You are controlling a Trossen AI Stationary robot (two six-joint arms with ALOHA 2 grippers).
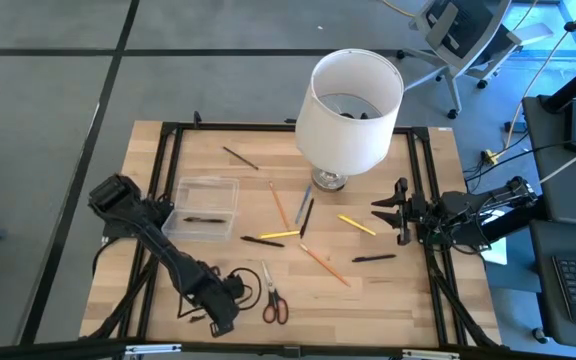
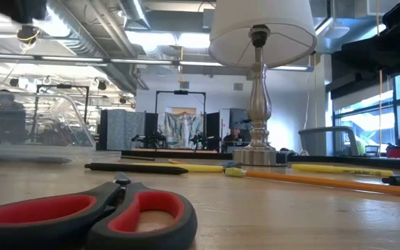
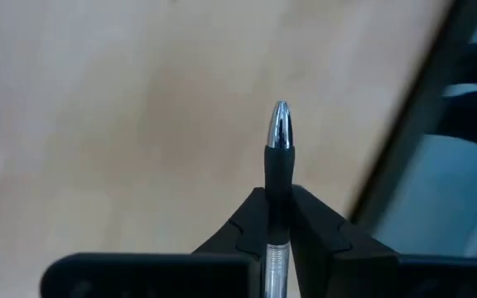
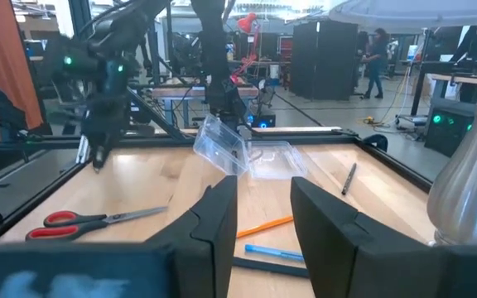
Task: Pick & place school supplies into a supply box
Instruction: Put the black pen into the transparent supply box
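My left gripper (image 3: 278,203) hovers over the table's near left part (image 1: 223,303), shut on a pen (image 3: 278,157) with a black grip and a silver tip. The clear supply box (image 1: 205,208) lies flat at the left with a dark pen inside. Red-handled scissors (image 1: 273,300) lie flat just right of the left gripper. Pencils and pens (image 1: 286,222) are scattered over the middle of the table. My right gripper (image 1: 393,212) waits open at the table's right edge, pointing level and holding nothing. My left gripper pinches the pen's black grip section (image 3: 277,186), just behind the silver tip, between its two fingers (image 3: 251,223). The fingers slant steeply down from above, and the pen lies crosswise to them. Its tip (image 3: 281,124) sticks out sideways from the fingertips.
A white-shaded lamp (image 1: 346,110) stands at the far middle on a metal foot (image 1: 328,180). A black frame (image 1: 168,130) rims the table. Bare wood lies between the scissors and the near right corner.
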